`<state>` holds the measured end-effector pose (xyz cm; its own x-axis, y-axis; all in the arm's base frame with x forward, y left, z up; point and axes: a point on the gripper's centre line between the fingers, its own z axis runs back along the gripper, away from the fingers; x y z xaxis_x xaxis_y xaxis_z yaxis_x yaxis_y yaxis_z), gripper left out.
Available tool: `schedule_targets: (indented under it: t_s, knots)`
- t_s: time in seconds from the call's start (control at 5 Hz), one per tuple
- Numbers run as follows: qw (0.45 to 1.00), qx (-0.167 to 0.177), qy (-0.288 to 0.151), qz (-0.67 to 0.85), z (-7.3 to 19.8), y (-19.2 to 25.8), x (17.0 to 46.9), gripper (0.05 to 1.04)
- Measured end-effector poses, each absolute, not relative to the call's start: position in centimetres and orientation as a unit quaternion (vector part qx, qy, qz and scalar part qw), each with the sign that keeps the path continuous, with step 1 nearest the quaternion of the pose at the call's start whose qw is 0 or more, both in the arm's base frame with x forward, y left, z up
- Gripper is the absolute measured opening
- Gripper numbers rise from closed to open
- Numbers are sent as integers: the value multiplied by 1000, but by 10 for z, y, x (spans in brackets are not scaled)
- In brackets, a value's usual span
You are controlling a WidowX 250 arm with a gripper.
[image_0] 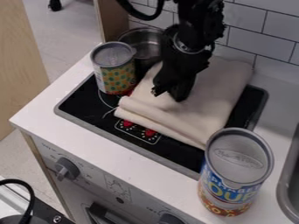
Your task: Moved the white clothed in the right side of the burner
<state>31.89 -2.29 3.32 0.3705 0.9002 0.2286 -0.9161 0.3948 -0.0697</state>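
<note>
The black gripper [170, 91] hangs over the left part of the folded white cloth [201, 98], its tip pointing down close to the cloth's surface. Whether it touches the cloth is hard to tell. The cloth lies in layers across the middle and right of the black burner top [85, 106], its back edge close to the tiled wall and its front corner near the soup can. Part of the cloth behind the arm is hidden.
A patterned can [115, 72] and a metal pot [142, 38] stand at the burner's back left. A large soup can [236, 170] stands on the white counter [52, 127] at the front right. A sink edge [287, 183] shows at far right.
</note>
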Motion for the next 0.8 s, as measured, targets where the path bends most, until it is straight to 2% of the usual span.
schedule_targets:
  t_s: [0.2, 0.8]
  knots:
    - [823, 26, -96, 560, 33, -31, 322, 52]
    - [834, 1, -85, 545, 31, -84, 309, 52]
